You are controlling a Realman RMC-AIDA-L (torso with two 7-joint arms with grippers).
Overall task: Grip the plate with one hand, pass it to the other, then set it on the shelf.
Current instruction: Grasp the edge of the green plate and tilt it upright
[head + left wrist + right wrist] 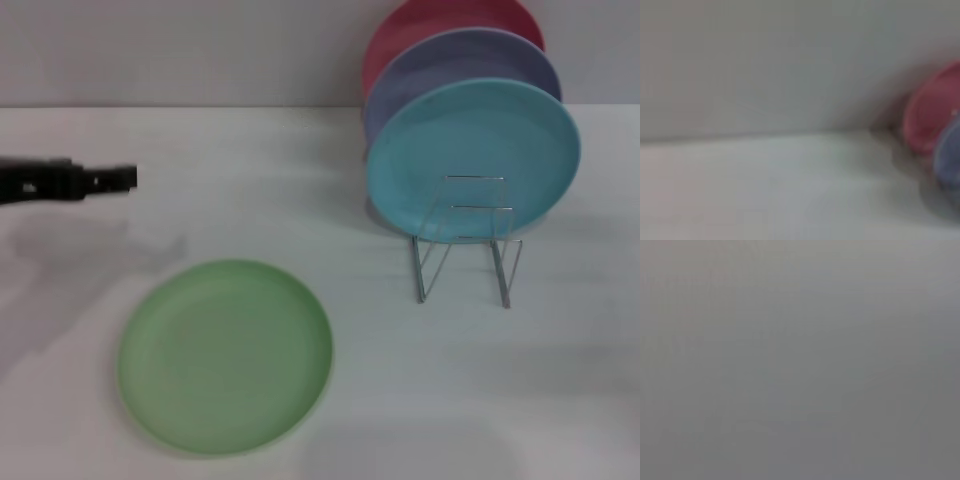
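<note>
The light-green plate (225,355) lies flat on the white table, near the front left. My left gripper (122,178) reaches in from the left edge, hovering above the table behind the plate and well apart from it. The silver wire shelf (467,250) stands at the right, lower than the plates it carries. My right gripper is out of every view; the right wrist view is plain grey.
A turquoise plate (473,160), a lavender plate (455,65) and a red plate (440,25) stand upright in the shelf, one behind another. The red plate (930,117) and lavender plate (950,160) also show in the left wrist view. A grey wall closes the back.
</note>
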